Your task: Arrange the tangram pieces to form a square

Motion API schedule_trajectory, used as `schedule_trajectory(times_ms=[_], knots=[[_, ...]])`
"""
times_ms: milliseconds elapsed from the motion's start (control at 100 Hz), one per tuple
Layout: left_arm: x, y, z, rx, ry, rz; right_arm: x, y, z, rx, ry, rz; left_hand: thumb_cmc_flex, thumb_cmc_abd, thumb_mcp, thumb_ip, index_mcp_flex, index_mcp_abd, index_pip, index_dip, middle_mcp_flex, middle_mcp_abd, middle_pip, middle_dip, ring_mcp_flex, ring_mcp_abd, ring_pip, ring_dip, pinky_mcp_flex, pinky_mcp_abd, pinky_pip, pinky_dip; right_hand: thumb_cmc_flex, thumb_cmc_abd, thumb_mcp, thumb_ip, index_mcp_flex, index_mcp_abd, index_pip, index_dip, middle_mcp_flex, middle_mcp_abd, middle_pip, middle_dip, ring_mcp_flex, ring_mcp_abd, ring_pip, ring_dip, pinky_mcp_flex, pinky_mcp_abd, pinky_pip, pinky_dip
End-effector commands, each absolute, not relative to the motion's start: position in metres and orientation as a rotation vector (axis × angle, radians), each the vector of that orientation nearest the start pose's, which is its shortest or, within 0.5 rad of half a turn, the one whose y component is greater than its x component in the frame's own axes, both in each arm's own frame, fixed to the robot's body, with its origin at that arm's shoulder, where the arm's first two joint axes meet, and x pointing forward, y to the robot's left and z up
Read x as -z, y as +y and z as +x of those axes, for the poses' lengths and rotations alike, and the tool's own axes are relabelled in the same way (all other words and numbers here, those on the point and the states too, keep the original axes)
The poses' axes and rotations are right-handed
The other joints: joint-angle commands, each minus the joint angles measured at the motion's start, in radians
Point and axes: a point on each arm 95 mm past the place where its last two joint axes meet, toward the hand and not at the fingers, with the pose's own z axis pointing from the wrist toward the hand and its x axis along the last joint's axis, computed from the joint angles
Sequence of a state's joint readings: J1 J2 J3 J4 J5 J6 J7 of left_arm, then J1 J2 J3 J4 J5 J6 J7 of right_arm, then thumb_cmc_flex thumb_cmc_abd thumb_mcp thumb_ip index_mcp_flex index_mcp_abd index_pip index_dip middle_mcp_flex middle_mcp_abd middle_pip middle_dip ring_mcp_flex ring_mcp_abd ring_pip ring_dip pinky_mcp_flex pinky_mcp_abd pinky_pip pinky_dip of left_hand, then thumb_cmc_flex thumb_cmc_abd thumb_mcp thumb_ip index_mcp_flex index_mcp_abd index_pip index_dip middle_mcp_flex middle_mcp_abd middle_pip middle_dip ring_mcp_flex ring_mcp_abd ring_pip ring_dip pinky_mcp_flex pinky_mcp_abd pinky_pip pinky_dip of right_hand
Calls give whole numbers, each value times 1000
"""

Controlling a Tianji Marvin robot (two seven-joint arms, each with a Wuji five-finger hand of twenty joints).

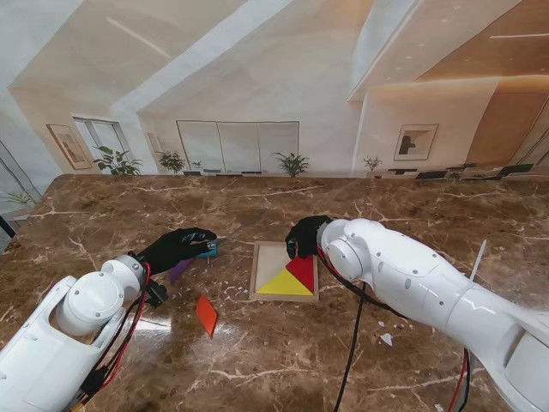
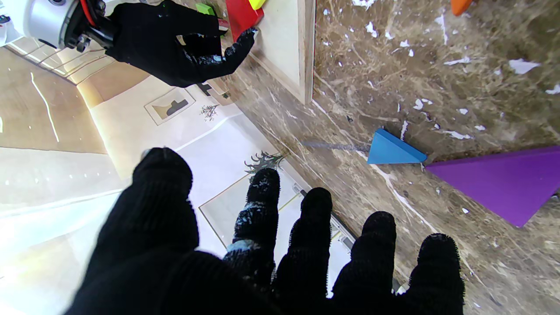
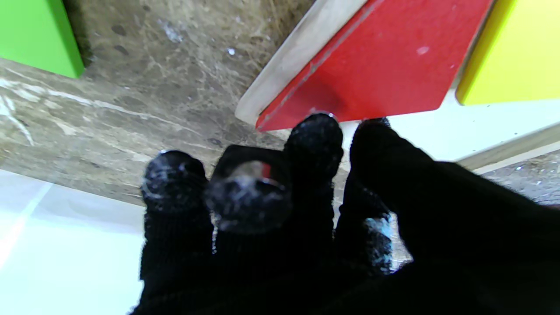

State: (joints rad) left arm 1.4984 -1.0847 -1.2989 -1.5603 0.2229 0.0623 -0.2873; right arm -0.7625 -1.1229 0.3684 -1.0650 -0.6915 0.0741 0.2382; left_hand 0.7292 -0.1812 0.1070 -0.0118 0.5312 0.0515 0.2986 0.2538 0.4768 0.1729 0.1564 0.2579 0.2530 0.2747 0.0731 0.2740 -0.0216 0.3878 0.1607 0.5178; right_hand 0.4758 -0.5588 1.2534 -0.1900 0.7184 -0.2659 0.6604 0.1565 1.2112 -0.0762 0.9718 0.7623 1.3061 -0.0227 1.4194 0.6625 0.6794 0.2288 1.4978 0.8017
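Stand view shows one brown marble counter (image 1: 283, 343) carrying everything. On it lies one shallow wooden tray (image 1: 268, 259), square, near the middle. Two pieces sit inside the tray: one yellow triangle (image 1: 283, 283) along the edge nearer to me and one red triangle (image 1: 302, 270) touching it at the right side; the rest of the tray floor is bare.

Four pieces lie loose on the counter. One purple triangle (image 2: 503, 183) and one blue triangle (image 2: 391, 151) lie corner to corner, left of the tray. One orange piece (image 1: 206, 314) lies nearer to me, well apart from both. One green piece (image 3: 39, 35) lies just outside the tray's far right corner.

Two black-gloved hands are in view. My left hand (image 1: 176, 248) hovers over the purple and blue triangles, fingers spread wide, holding nothing. My right hand (image 1: 305, 235) has its fingers bunched close, two fingertips (image 3: 316, 133) resting on the red triangle's edge; nothing is gripped.
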Motion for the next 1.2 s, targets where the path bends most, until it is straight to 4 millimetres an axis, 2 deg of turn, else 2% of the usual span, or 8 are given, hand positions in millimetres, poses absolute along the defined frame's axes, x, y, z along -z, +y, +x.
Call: schedule_trajectory(times_ms=[0,540,800,1190], knots=[[322,29,423,1767,1248,-2071,344,78,518,-1055,2087,1106,22,39,-30,19,15,-8,-10,-21,14,5,0,-3,7,-9,-18,-8,-3,-11,-27,25,-45,12,35,14,27,3,42,-35,26,-5,3,-1,12,-6,50,13,2,9,61,-3],[322,30,423,1770,1245,-2066,332,84,517,-1124,2059,1125,23,39,-29,19,16,-8,-11,-21,14,5,-1,-3,10,-8,-18,-8,-2,-9,-26,25,-53,5,35,13,22,10,48,-48,19,0,-3,-3,12,-5,51,13,-2,12,62,-3],[323,31,422,1773,1241,-2065,335,79,517,-1080,2080,1111,22,38,-30,19,16,-7,-11,-21,14,6,-1,-3,9,-8,-18,-8,-2,-10,-26,25,-53,12,28,17,-40,-1,-4,-32,19,1,-9,-7,12,-5,50,13,-2,11,62,-3],[323,33,422,1778,1233,-2063,341,75,514,-1037,2099,1095,22,40,-30,19,18,-7,-11,-21,15,5,-1,-3,9,-8,-18,-8,-2,-9,-27,25,-50,14,29,19,24,1,5,7,26,-2,-12,-7,12,-7,50,13,2,7,62,-4]])
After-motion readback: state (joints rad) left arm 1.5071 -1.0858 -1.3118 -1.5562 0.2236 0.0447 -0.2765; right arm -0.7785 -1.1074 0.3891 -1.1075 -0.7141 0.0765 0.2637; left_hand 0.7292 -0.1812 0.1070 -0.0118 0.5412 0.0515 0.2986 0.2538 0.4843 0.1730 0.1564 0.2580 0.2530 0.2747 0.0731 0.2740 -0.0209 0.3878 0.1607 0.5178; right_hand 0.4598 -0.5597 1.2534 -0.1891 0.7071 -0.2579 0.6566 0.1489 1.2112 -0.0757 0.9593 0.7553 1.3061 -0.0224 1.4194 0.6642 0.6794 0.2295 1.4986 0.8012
